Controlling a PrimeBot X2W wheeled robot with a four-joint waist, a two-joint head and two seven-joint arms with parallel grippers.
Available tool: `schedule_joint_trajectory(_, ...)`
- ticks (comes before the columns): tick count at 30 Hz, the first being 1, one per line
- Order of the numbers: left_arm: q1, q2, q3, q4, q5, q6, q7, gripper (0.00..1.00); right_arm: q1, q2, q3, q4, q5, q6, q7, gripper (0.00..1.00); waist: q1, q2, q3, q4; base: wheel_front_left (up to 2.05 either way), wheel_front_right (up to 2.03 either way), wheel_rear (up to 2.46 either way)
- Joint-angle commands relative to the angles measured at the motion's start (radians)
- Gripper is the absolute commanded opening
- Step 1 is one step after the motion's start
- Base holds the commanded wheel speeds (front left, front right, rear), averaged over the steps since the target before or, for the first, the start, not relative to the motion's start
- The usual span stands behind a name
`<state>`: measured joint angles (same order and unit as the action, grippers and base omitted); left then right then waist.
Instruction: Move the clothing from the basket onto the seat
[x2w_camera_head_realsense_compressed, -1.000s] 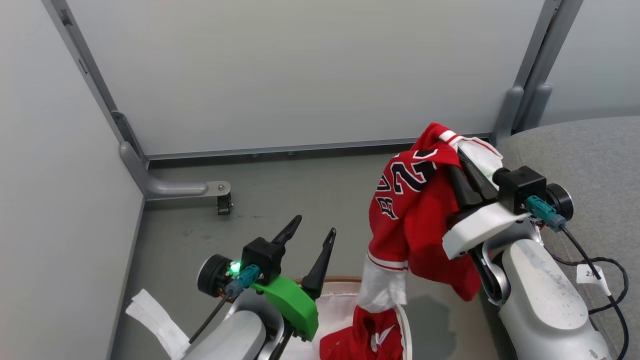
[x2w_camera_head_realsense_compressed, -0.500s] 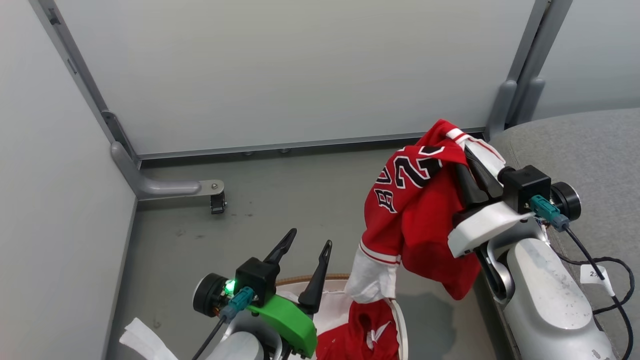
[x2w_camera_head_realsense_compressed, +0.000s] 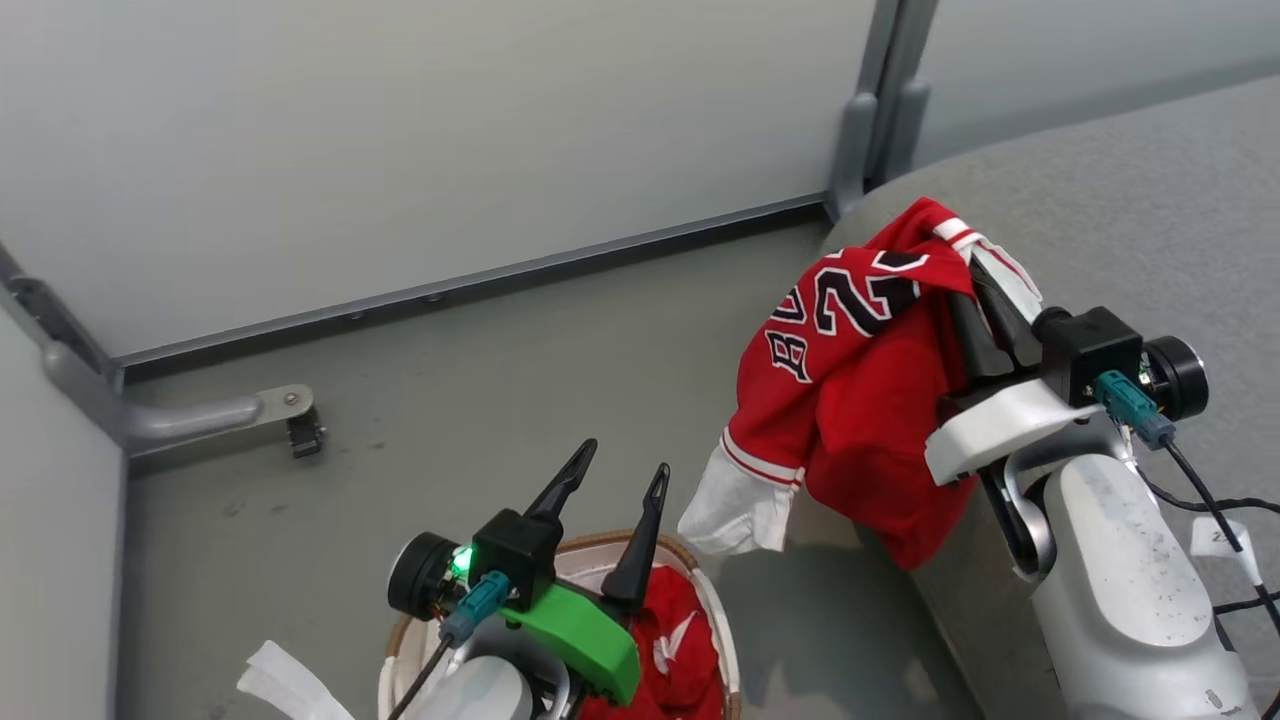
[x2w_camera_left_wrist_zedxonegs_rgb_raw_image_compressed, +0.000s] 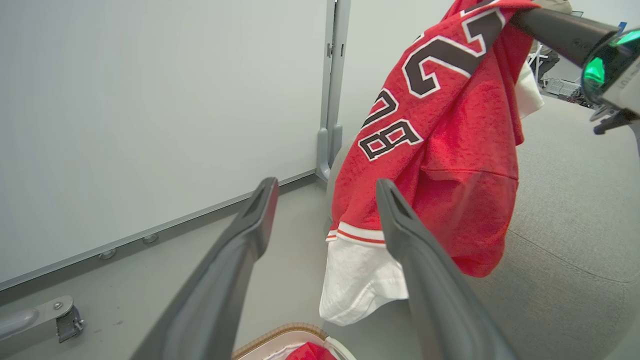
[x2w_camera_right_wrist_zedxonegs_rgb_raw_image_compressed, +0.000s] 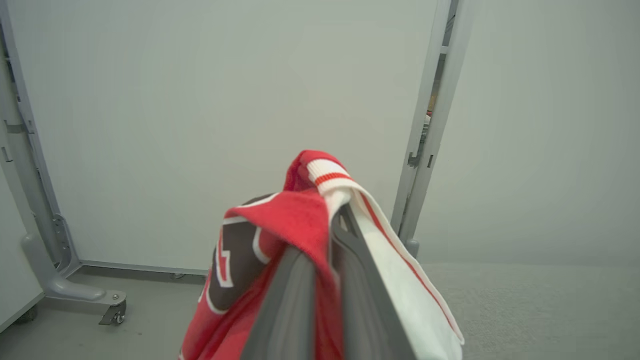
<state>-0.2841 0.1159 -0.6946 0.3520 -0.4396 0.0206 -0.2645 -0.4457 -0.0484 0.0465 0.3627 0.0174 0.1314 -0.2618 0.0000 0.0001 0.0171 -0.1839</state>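
Right gripper: jaws closed on the jersey, pinching a bunched fold by its red-striped white collar band between the two dark fingers. It is held up at the rounded edge of the seat.
Jersey: hangs free from the jaws to their left, with the black white-edged numerals facing up and left. Its white hem dangles lowest, over the floor between basket and seat. Whether the cloth touches the seat's side cannot be told.
Left gripper: jaws spread wide and holding nothing. It is poised above the far rim of the basket, well apart from the jersey.
Second red garment: lies crumpled inside the basket on the white liner, just beside the left gripper's right-hand finger. A white mark shows on it.
Basket: stands on the floor near the seat's base.
Seat: a grey woven cushion to the right, beneath and behind the right arm.
Surroundings: pale partition panels on grey posts, and a castor foot on the floor to the left.
Obstruction: the hanging jersey screens the seat's near edge from the left wrist view.
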Motion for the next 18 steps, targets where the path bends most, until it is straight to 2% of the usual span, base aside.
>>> schedule_joint_trajectory(1,-0.017,-0.001,0.004,-0.001,0.009,-0.006,0.000,1.00,-0.009,-0.003,-0.011,-0.009,-0.001,-0.001,-0.005,0.00,0.0000,-0.0001,0.066,-0.136,0.00,0.00,0.00)
schedule_joint_trajectory(9,-0.046,-0.005,0.007,0.017,0.046,-0.035,0.000,1.00,-0.015,-0.003,-0.030,-0.020,0.022,-0.001,-0.005,0.00,0.0000,-0.0001,0.121,-0.268,0.00,0.00,0.00)
schedule_joint_trajectory(18,-0.068,-0.006,-0.001,0.032,0.066,-0.049,0.000,1.00,-0.026,-0.003,-0.098,-0.026,0.034,-0.001,-0.005,0.00,0.0000,-0.0001,0.164,-0.286,0.00,0.00,0.00)
